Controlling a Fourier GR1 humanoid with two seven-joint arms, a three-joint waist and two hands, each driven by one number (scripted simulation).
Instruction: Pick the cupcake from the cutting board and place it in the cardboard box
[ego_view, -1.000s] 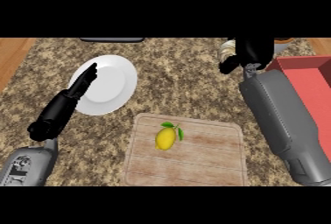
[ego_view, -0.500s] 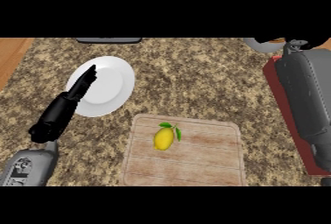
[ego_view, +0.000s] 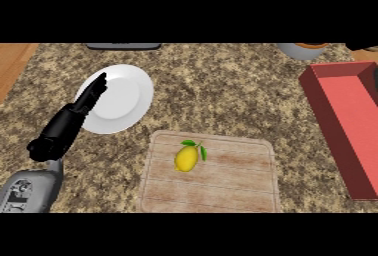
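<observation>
Counter top is seen from steeply above, and the only thing lying on the cutting board (ego_view: 209, 172) is a yellow lemon (ego_view: 187, 158) with a green leaf; the cupcake, held in the right hand and all but out of view, is taken as the thing to be moved. The lemon is set in the board's upper left part, its long axis running nearly up and down the view, tipped slightly to the right at the leaf end. The box (ego_view: 347, 120), red with raised walls, is placed at the right edge, well apart from the board. The left hand (ego_view: 90, 96) is stretched out over the white plate (ego_view: 118, 98), fingers straight and together, nothing held; it is judged to be resting rather than working. The right hand is barely shown, at the upper right corner, and is judged to be holding the cupcake. The lemon is found down and to the right of the left hand, with the plate's rim and a strip of counter between them, while the box is off on the right side. Placing the cupcake in the box with the right hand is judged the next move, as the box is on that side. A grey vessel (ego_view: 301, 50) is cut off by the upper edge.
</observation>
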